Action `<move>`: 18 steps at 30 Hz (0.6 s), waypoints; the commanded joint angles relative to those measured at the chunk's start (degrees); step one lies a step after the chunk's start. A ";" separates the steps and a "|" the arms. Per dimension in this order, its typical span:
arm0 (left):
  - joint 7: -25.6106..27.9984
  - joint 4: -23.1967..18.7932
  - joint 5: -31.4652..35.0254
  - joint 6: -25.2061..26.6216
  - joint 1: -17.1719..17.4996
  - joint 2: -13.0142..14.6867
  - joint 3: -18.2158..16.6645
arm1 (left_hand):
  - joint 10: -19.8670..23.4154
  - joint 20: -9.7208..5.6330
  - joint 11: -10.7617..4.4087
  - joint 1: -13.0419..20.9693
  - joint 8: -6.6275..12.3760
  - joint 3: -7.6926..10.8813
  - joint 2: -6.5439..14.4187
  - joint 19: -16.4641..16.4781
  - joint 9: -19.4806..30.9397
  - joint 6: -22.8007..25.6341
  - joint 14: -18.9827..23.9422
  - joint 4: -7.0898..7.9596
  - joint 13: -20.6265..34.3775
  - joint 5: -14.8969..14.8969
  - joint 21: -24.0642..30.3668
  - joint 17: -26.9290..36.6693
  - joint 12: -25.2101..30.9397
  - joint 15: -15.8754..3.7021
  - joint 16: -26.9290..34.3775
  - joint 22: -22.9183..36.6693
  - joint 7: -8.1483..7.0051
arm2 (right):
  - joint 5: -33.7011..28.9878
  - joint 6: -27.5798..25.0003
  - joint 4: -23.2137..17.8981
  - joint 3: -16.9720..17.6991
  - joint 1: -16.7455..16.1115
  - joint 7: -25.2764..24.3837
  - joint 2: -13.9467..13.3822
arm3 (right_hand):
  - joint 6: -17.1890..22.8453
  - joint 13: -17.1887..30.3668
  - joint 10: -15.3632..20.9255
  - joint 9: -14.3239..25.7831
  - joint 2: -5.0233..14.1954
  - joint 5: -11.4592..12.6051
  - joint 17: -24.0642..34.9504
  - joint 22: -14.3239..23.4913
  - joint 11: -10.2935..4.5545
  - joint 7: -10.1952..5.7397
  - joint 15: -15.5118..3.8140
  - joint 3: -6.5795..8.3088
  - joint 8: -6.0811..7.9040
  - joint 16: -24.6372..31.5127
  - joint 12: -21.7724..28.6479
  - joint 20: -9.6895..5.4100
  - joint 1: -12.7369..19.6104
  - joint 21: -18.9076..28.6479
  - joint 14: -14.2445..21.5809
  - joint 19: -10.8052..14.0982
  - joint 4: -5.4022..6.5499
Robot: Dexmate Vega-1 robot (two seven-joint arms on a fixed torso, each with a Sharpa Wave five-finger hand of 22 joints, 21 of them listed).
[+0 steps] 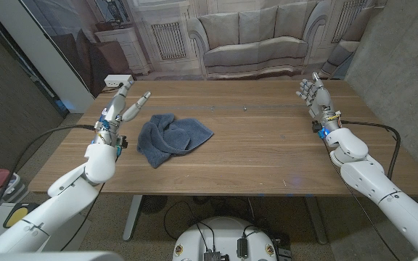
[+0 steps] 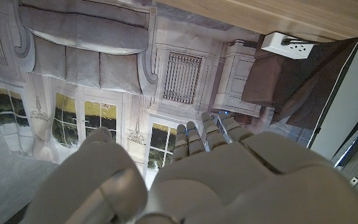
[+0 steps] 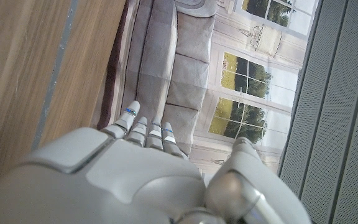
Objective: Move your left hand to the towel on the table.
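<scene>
**Left hand beside the towel, both hands empty**

A wooden table [image 1: 267,145] spans the head view, with a printed backdrop of a sofa [image 1: 256,40] and tall windows behind it. The blue towel [image 1: 171,138] lies crumpled on the table's left part. The left hand [image 1: 122,105] is raised just beside it, apart from it, fingers released and holding nothing. The right hand [image 1: 315,96] stands at the far right, fingers spread, empty. A white power strip [image 1: 117,80] sits beyond the table's left corner

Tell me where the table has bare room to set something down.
Bare wood runs from the towel across the table to the right hand, plus the front edge strip. It is tighter between the left hand and the towel.
</scene>
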 commanded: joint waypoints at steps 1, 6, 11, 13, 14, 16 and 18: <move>0.05 -1.92 3.38 5.83 -0.35 1.95 1.29 | 0.58 -3.20 -0.16 0.60 -0.11 0.04 -0.01 0.47 0.20 0.67 0.48 -0.25 0.26 0.46 0.05 0.16 -0.06 -1.60 -0.25 0.10 0.08 | 0.00 0.25 -0.47 0.45 -0.56 -0.32 0.04 | 0.61 0.24 0.49 0.11 0.27 0.12 0.11 0.08 0.21 0.23 0.14 -0.07 0.09 -0.09 0.05 -0.46 0.05 -0.16 0.41 0.46 -0.04; -0.45 -2.58 3.84 7.55 -0.69 2.67 1.64 | 0.73 -3.20 -0.11 0.73 -0.18 0.00 -0.02 0.47 0.20 0.62 0.53 -0.31 0.26 0.52 0.02 0.16 -0.04 -1.57 -0.26 0.10 -0.07 | -0.08 0.57 -0.34 0.59 -0.69 -0.15 -0.01 | 0.59 0.24 0.50 0.11 0.28 0.12 0.11 0.09 0.19 0.27 0.21 -0.11 0.07 -0.10 0.03 -0.44 0.04 -0.34 0.41 0.50 -0.06; -1.26 -3.43 4.61 9.51 -1.07 3.68 2.25 | 0.81 -3.25 -0.24 0.85 -0.20 -0.03 -0.03 0.44 0.20 0.66 0.62 -0.36 0.26 0.57 -0.01 0.16 -0.06 -1.66 -0.25 0.10 -0.10 | 0.28 0.77 -0.10 0.68 -0.83 -0.06 0.31 | 0.61 0.24 0.51 0.11 0.28 0.12 0.10 0.09 0.20 0.29 0.19 -0.15 0.07 -0.12 0.02 -0.43 0.05 -0.47 0.41 0.56 -0.08; -1.67 -3.63 4.76 9.70 -1.16 4.24 2.42 | 0.84 -3.22 -0.23 0.90 -0.21 -0.05 -0.04 0.44 0.20 0.69 0.65 -0.39 0.26 0.60 -0.02 0.16 -0.07 -1.66 -0.25 0.10 -0.15 | 0.27 0.92 0.11 0.63 -0.80 0.15 0.34 | 0.62 0.24 0.52 0.11 0.28 0.13 0.10 0.09 0.24 0.26 0.23 -0.16 0.07 -0.13 0.02 -0.44 0.05 -0.53 0.39 0.61 -0.09; -1.80 -3.85 4.85 10.24 -1.23 4.31 2.54 | 0.85 -3.22 -0.20 0.92 -0.21 -0.06 -0.04 0.44 0.20 0.71 0.65 -0.40 0.26 0.61 -0.02 0.16 -0.07 -1.64 -0.26 0.10 -0.21 | 0.42 0.87 0.09 0.66 -0.82 0.08 0.44 | 0.62 0.24 0.52 0.11 0.29 0.13 0.10 0.09 0.22 0.28 0.21 -0.18 0.07 -0.13 0.01 -0.42 0.05 -0.59 0.40 0.58 -0.09; -2.24 -3.99 4.81 10.20 -1.28 4.86 2.58 | 0.85 -3.25 0.04 1.01 -0.20 -0.09 -0.05 0.42 0.20 0.80 0.52 -0.44 0.26 0.65 -0.05 0.16 -0.10 -1.73 -0.33 0.10 -0.21 | 0.41 1.13 0.28 0.62 -0.77 0.41 0.47 | 0.62 0.24 0.52 0.11 0.29 0.13 0.10 0.09 0.23 0.25 0.25 -0.19 0.07 -0.13 0.00 -0.42 0.05 -0.63 0.41 0.62 -0.10; -2.35 -4.17 4.91 10.48 -1.35 5.11 2.67 | 0.83 -3.28 -0.08 1.10 -0.23 -0.11 -0.07 0.43 0.20 0.81 0.51 -0.48 0.26 0.69 -0.06 0.16 -0.13 -1.73 -0.35 0.10 -0.25 | 0.31 1.42 0.47 0.56 -0.67 0.61 0.55 | 0.59 0.24 0.53 0.11 0.29 0.13 0.10 0.10 0.25 0.26 0.30 -0.20 0.05 -0.14 0.00 -0.42 0.05 -0.67 0.41 0.66 -0.10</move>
